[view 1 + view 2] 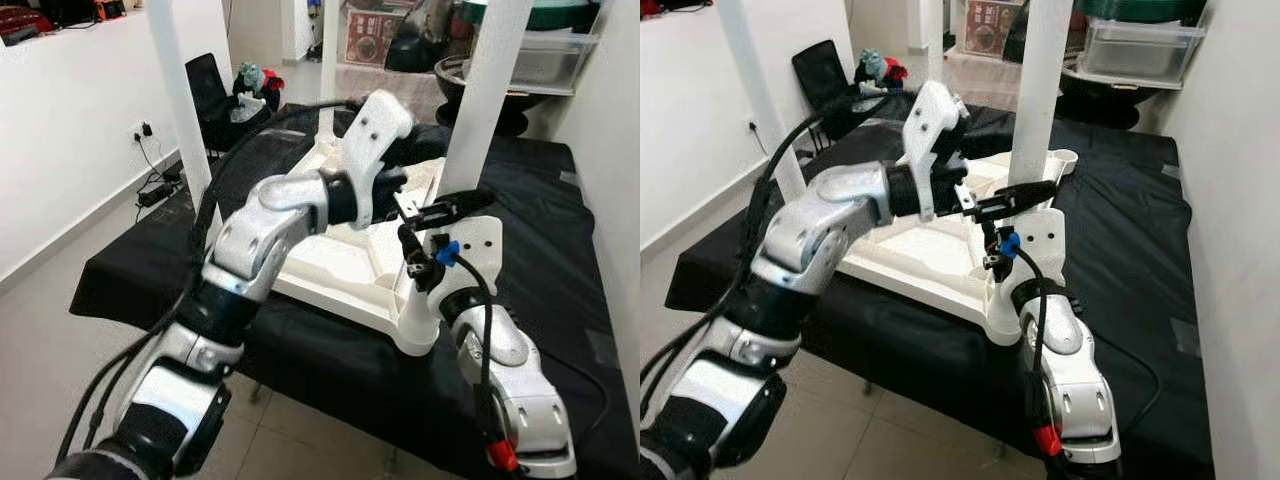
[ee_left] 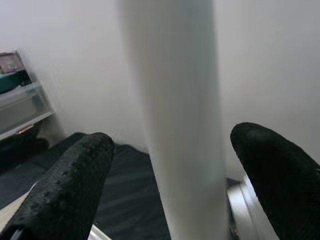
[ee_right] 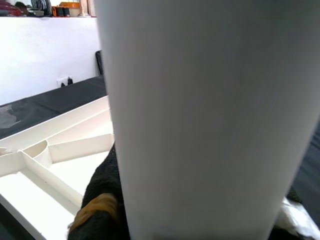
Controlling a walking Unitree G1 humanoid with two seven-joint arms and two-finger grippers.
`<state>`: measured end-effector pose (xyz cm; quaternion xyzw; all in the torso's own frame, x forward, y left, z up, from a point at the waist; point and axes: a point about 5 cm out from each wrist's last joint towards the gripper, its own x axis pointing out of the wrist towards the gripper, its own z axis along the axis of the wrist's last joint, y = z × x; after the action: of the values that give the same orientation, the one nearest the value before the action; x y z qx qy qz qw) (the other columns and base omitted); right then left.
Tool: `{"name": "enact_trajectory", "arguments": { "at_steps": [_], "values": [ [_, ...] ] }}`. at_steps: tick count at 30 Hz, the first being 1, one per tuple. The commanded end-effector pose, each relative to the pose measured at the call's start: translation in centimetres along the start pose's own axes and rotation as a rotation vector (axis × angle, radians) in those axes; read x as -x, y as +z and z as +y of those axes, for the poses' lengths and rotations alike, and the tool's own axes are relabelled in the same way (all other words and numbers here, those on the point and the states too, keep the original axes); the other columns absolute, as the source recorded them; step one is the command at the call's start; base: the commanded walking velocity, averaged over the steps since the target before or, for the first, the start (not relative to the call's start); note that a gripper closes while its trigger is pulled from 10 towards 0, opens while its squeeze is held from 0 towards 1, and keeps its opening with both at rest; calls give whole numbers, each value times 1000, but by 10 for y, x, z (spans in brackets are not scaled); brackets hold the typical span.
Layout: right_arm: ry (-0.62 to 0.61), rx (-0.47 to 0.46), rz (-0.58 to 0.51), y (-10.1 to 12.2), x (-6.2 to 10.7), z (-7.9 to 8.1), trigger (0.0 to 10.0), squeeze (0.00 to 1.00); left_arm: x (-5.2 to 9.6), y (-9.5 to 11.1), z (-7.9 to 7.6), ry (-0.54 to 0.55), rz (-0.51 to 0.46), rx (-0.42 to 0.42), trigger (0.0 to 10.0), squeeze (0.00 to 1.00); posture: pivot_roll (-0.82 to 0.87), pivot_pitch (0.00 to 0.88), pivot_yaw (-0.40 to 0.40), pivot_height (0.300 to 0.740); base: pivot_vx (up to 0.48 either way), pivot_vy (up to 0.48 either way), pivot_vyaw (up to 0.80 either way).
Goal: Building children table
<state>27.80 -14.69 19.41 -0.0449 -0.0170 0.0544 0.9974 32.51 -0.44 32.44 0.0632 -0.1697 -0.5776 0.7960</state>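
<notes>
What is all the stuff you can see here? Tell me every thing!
Tabletop: one, white, upside down on the black cloth.
Table legs: three, white, standing up from the tabletop; the near one is by the grippers, one on the left, one at the back.
Cloth: one, black, covering the work surface.
Chair: one, black, by the left wall, with a soft toy beside it.
Power strip: one, black, on the floor by the wall.
Storage box: one, clear, on shelves at the back.
Left gripper: black fingers open on either side of the near leg.
Right gripper: black, against the near leg.
</notes>
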Motion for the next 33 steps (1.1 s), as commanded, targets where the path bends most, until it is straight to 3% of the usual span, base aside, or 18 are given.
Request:
{"name": "enact_trajectory", "arguments": {
  "at_steps": [1, 2, 3, 4, 5, 6, 20, 21, 22, 25, 26, 27, 28, 30, 33],
  "values": [
    [16, -23, 129, -22, 0, 3, 0, 0, -3, 8, 9, 24, -19, -3, 10000, 0, -118, 0, -24, 740, 0, 0, 0],
    [19, -24, 132, -22, 0, 4, 0, 0, -5, 10, 10, 23, -25, 4, 8392, 0, -119, 0, -24, 740, 0, 0, 0],
    [19, -24, 132, -22, 0, 4, 0, 0, -5, 10, 10, 23, -25, 4, 8392, 0, -119, 0, -24, 740, 0, 0, 0],
    [20, -25, 134, -22, 1, 4, 0, 0, -7, 12, 11, 18, -31, 10, 1451, 0, -120, 0, -23, 740, 0, 0, 0],
    [20, -25, 135, -22, 1, 5, 0, 0, -8, 13, 11, 15, -34, 13, 1451, 0, -120, 0, -23, 740, 0, 0, 0],
    [20, -25, 136, -22, 1, 5, 0, 0, -9, 14, 11, 9, -38, 19, 0, 0, -121, 0, -23, 740, 0, 0, 0],
    [22, -28, 140, -18, 1, 6, 0, 0, -12, 13, 21, 13, -40, 68, 0, 0, -129, 7, -20, 740, 0, 0, 0],
    [24, -28, 139, -17, 1, 6, 667, 0, -11, 13, 22, 15, -45, 79, 0, 0, -130, 8, -20, 740, 0, 0, 0],
    [23, -25, 137, -17, 1, 6, 9961, 0, -11, 14, 24, 18, -49, 88, 0, 0, -132, 8, -20, 740, 0, 0, 0],
    [70, -13, 106, -12, -1, 8, 10000, 0, -10, 14, 27, 25, -53, 98, 0, 0, -133, 9, -21, 740, 0, 0, 0],
    [138, -11, 88, -8, -2, 11, 10000, 212, -9, 14, 28, 27, -54, 101, 0, 0, -135, 10, -21, 740, 0, 0, 0],
    [186, -11, 77, -6, -2, 13, 10000, 212, -9, 14, 29, 28, -54, 102, 0, 0, -135, 10, -21, 740, 0, 0, 0],
    [252, -26, 49, -1, -4, 13, 10000, 1000, -9, 14, 30, 29, -54, 103, 0, 0, -136, 10, -19, 740, 0, 0, 0],
    [310, -40, 21, 5, -6, 11, 10000, 1000, -8, 14, 30, 29, -54, 104, 0, 0, -137, 10, -20, 740, 0, 0, 0],
    [473, -21, -62, 26, -14, -6, 10000, 1000, -8, 13, 30, 24, -53, 105, 0, 0, -138, 10, -21, 740, 0, 0, 0]
  ]
}}
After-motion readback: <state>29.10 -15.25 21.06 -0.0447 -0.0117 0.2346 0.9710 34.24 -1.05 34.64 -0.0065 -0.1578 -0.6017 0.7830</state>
